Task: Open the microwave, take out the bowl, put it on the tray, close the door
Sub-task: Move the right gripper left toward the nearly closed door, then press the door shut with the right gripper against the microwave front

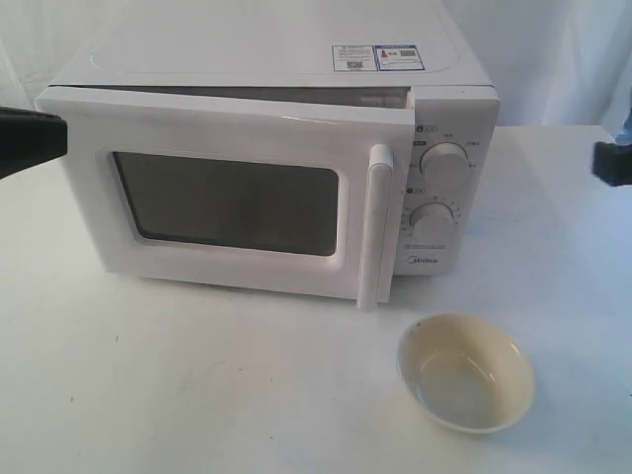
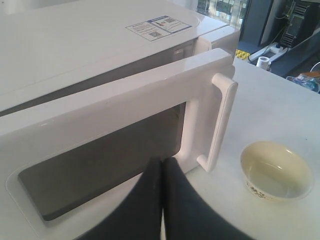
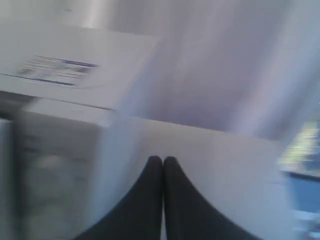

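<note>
- Door [image 1: 237, 133] was open a crack.
- Bowl [image 1: 464, 373] sat on the desk [image 1: 197, 395], near the door.
- Left gripper [image 2: 161, 161] was pinched tight, empty.
- Right gripper [image 3: 162, 159] was too.

You can read one brand here: a small grey "Midea" logo [image 1: 423, 263] low on the narrow white dial panel [image 1: 476, 237] of the white boxy microwave [image 1: 247, 44]. On its top sit two rectangular paper stickers [image 1: 378, 57] with blue-and-white print and code squares, too small to read. The marks around the two round white dials [image 1: 443, 163] are also illegible.
</note>
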Available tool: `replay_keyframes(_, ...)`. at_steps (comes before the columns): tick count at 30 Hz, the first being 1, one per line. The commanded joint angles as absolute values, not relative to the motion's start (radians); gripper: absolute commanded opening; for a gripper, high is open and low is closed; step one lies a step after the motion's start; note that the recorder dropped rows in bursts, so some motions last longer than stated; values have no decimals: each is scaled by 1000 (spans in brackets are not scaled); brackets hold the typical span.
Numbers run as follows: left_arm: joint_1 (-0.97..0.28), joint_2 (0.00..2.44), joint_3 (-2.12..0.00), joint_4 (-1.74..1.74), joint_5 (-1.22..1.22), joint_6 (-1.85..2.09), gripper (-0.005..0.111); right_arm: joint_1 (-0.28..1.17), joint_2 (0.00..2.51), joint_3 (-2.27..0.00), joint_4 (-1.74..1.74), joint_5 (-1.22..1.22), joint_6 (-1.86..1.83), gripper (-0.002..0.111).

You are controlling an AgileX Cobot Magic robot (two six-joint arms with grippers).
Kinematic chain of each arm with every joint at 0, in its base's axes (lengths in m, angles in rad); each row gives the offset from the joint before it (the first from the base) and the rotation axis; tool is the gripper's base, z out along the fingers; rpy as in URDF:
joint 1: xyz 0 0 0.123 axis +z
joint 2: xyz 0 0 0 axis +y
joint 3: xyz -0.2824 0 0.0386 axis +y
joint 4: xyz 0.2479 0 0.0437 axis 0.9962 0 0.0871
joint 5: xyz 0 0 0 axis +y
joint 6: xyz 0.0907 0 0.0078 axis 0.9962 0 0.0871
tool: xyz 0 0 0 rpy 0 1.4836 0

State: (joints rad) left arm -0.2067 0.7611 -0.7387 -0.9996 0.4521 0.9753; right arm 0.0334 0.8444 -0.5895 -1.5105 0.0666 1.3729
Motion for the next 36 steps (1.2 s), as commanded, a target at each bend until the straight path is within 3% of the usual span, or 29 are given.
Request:
replay_keyframes(1,-212,751,-735,-1025,462,968,0,97,831,-638,-1174,631,883,0)
replay_keyframes(6,-212,751,-735,-1025,462,968,0,206,831,-714,-602,798,575,0)
replay_keyframes(10,-212,751,-735,-1025,462,968,0,301,858,-718,-172,784,277,0)
replay_keyframes(15,-212,751,-735,-1025,462,968,0,437,875,-683,38,463,152,0)
replay_keyframes(21,-212,751,-735,-1025,462,968,0,587,959,-683,41,199,161,0)
replay_keyframes(26,-212,751,-735,-1025,462,968,0,720,1176,-661,28,-213,161,0)
replay_keyframes(30,-212,751,-735,-1025,462,968,0,720,1298,-662,107,-424,121,0)
replay_keyframes(36,-212,751,-735,-1025,462,968,0,720,1413,-691,522,-585,-273,0)
